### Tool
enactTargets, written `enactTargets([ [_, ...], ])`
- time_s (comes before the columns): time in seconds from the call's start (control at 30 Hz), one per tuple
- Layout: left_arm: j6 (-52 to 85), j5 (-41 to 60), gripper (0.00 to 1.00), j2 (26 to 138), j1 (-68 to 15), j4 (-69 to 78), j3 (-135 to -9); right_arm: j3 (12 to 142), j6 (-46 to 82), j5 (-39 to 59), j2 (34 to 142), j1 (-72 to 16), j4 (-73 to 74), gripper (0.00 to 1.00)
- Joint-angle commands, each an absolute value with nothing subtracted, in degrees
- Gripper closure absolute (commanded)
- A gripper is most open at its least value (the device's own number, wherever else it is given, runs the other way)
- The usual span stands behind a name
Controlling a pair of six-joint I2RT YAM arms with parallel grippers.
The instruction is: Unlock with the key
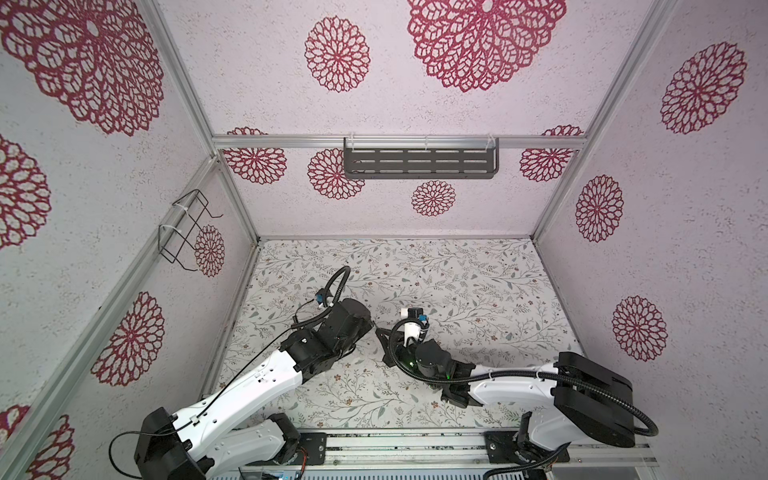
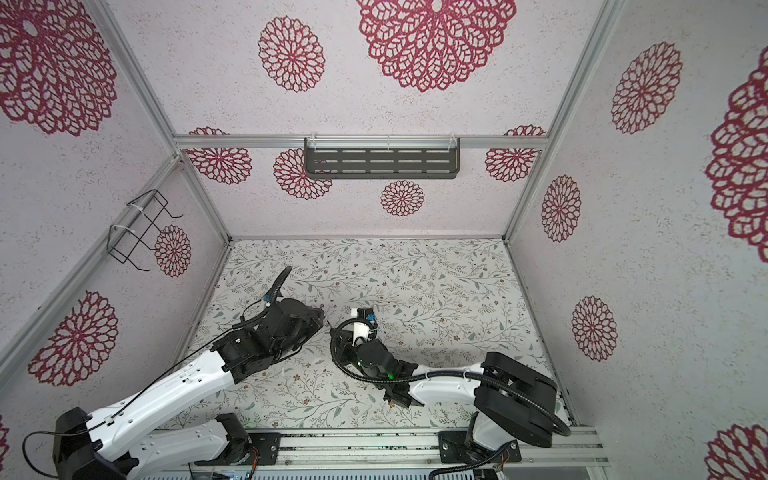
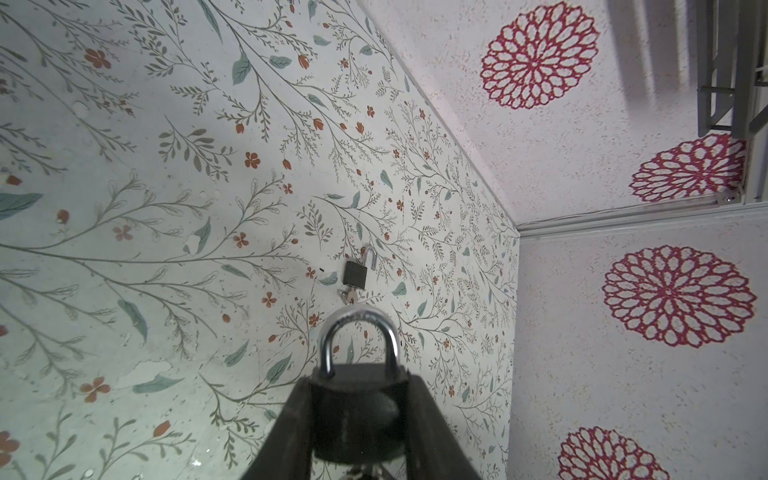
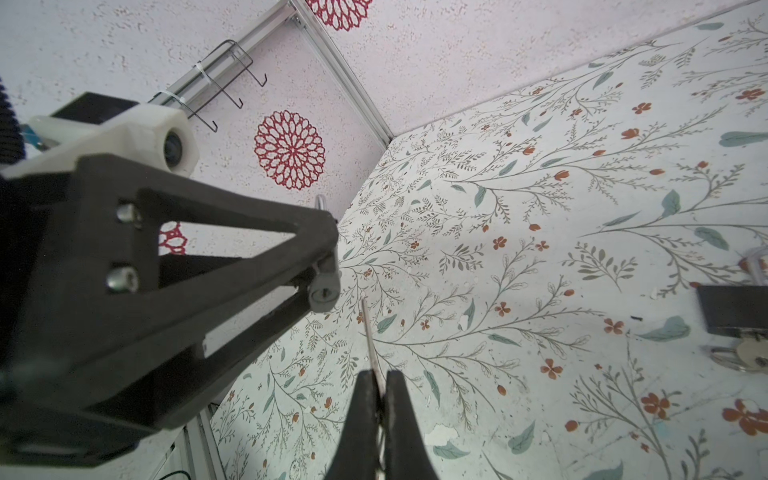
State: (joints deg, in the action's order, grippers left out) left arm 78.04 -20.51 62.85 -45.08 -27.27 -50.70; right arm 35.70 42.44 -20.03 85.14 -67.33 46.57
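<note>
Left arm (image 1: 257, 374) stretches in low, and the left claw (image 3: 359, 384) is clamped on the padlock (image 3: 353, 419). Right arm (image 1: 511, 386) bends across toward it, right claw (image 4: 379, 376) pinched tight on the key (image 4: 368, 332), the two claws nose to nose, just apart.

Back wall: grey slotted shelf (image 1: 420, 163) under aluminium rail (image 1: 282, 142) | left wall: black wire rack (image 1: 185, 230), apparently zip-tied | base: floral-print tabletop (image 1: 478, 286) | walls: red medallion wallpaper (image 1: 337, 54)

Padlock (image 3: 357, 409): matt dark body, glossy metal shackle. Key (image 4: 369, 336): bright bare metal. Tabletop (image 3: 166, 270): smooth printed covering, chipped.
</note>
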Motion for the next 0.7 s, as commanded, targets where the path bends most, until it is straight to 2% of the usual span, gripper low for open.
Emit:
enactTargets([
  [0.0, 78.26, -21.3, 1.0, 62.04, -44.43, -24.72, -50.06, 37.88, 40.31, -18.72, 85.44, -67.49, 48.96, 1.0],
  [0.67, 78.59, -19.78, 1.0, 62.39, -43.89, -24.03, -49.22, 39.59, 39.64, -18.48, 86.92, -66.76, 49.59, 1.0],
])
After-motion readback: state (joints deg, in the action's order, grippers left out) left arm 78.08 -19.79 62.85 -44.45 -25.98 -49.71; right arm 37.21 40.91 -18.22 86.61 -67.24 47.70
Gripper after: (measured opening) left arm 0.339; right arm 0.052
